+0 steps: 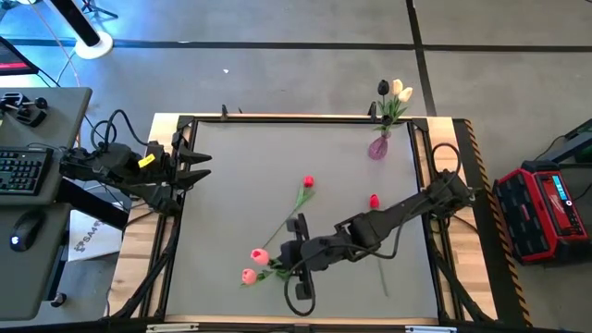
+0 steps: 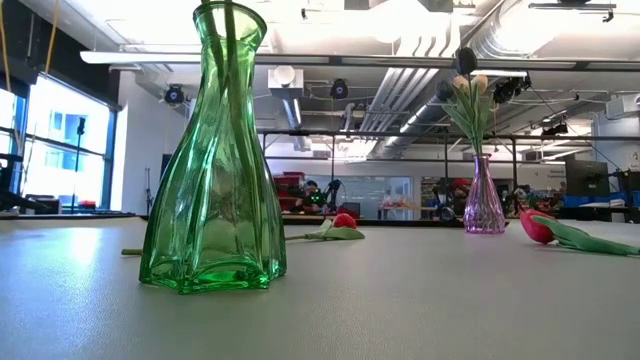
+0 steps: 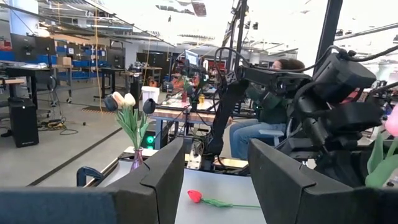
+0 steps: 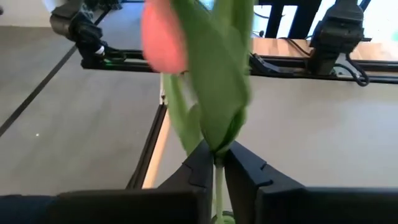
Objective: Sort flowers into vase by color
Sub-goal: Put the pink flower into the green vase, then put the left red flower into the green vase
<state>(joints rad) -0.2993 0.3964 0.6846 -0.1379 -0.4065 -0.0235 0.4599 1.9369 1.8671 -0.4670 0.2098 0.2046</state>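
right gripper [image 4: 214,163] pinches a pink tulip [image 4: 163,38] by its stem; left gripper [image 3: 214,180] waits spread at the table [image 1: 240,176] edge.

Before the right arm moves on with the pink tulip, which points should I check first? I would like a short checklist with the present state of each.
1. Grip: the right gripper is shut on the pink tulip's stem just below the leaves. Ok.
2. Stem deep enough between the fingers not to slip: cannot tell.
3. Second pink tulip lies close beside the held one and might be dragged along. Not ok.
4. Left gripper waits open at the table's left edge, out of the way. Ok.
5. Purple vase stands upright at the far edge, holding cream and dark tulips. Ok.
6. Green vase stands upright; its place relative to the right arm: cannot tell.
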